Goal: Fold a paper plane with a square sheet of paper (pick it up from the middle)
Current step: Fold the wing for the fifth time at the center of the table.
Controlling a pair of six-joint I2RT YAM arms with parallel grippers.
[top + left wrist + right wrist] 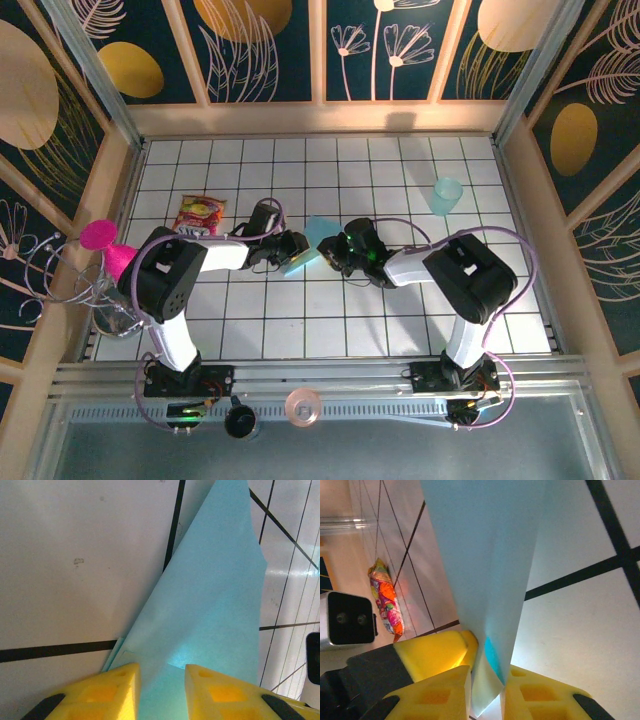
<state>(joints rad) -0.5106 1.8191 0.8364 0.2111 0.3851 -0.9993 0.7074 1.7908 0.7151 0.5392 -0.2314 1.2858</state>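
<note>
The light-blue paper (316, 238) sits mid-table, folded to a narrow pointed shape, with both arms meeting at it. In the left wrist view the paper (215, 605) runs away to a point, and my left gripper (161, 680) has its yellow fingers apart with the paper's near end in the gap. One left finger (437, 650) presses against the paper's side. My right gripper (486, 685) is closing on a loose fold of the paper (490, 555), which rises between its fingers. In the top view the left gripper (297, 250) and right gripper (335, 250) face each other across the paper.
A pale-teal plastic cup (446, 195) stands at the back right. A colourful snack bag (202, 214) lies at the back left, also seen in the right wrist view (385, 600). A pink cone on a wire stand (105, 245) is at the left edge.
</note>
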